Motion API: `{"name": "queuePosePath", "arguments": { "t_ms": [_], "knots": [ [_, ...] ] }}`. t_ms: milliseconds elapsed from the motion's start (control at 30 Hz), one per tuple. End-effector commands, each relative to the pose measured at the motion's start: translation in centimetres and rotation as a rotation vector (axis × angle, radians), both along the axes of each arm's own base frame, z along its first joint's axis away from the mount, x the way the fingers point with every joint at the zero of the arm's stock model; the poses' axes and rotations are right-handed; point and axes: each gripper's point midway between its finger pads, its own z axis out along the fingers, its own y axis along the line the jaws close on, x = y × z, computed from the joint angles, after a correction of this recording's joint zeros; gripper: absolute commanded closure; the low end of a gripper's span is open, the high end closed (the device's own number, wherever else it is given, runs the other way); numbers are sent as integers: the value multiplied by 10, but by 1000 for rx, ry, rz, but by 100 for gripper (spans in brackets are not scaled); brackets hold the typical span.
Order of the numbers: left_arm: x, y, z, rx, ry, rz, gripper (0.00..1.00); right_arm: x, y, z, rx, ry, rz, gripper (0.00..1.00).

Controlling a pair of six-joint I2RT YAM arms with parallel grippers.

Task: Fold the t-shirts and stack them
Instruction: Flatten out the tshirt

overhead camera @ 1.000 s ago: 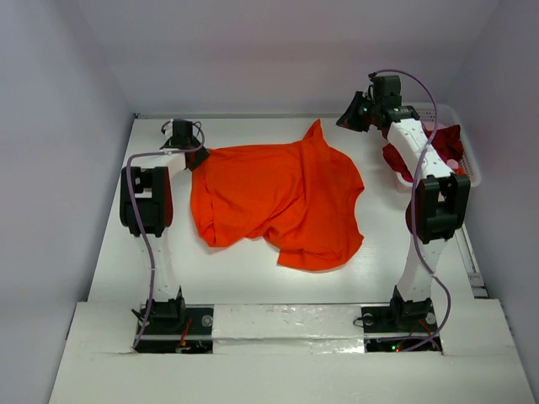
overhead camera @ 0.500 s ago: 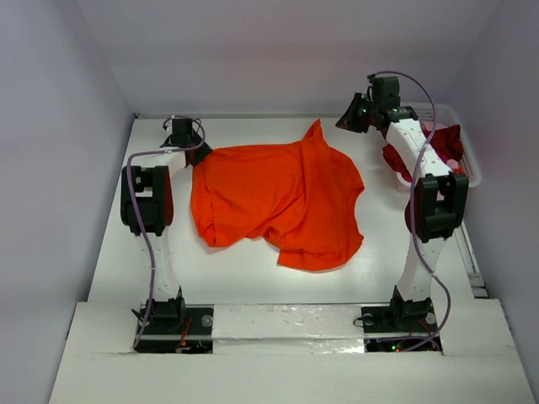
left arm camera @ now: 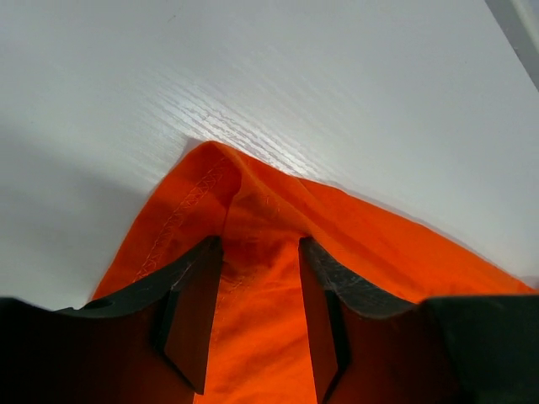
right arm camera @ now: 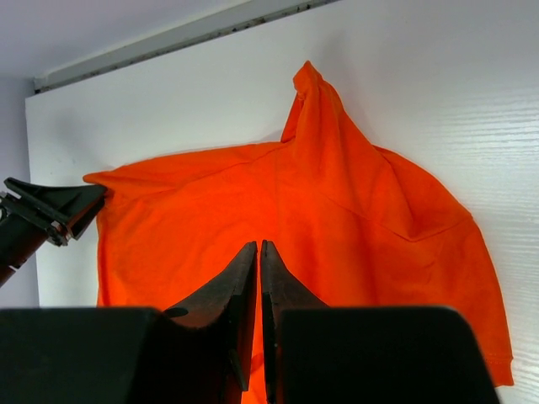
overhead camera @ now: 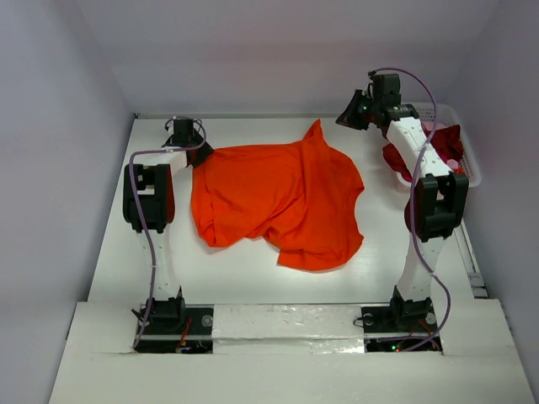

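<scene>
Table (overhead camera: 244, 282) carries basket (overhead camera: 472, 171) holding dark red t-shirt (overhead camera: 447, 140).

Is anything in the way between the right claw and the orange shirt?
No, nothing I can see. The right claw is shut above the table, and the orange shirt lies in plain view past its tips. The white basket sits on its other side.

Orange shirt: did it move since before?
No. The orange shirt lies where it was, its peak just as near the table's far edge.
</scene>
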Motion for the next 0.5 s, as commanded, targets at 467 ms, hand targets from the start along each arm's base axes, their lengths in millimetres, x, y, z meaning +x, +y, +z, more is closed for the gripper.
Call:
{"name": "queuePosePath", "arguments": {
  "t_ms": [467],
  "knots": [
    [3,18,49,46,-52,39,61,10,6,17,11,-56,26,89]
  ]
}}
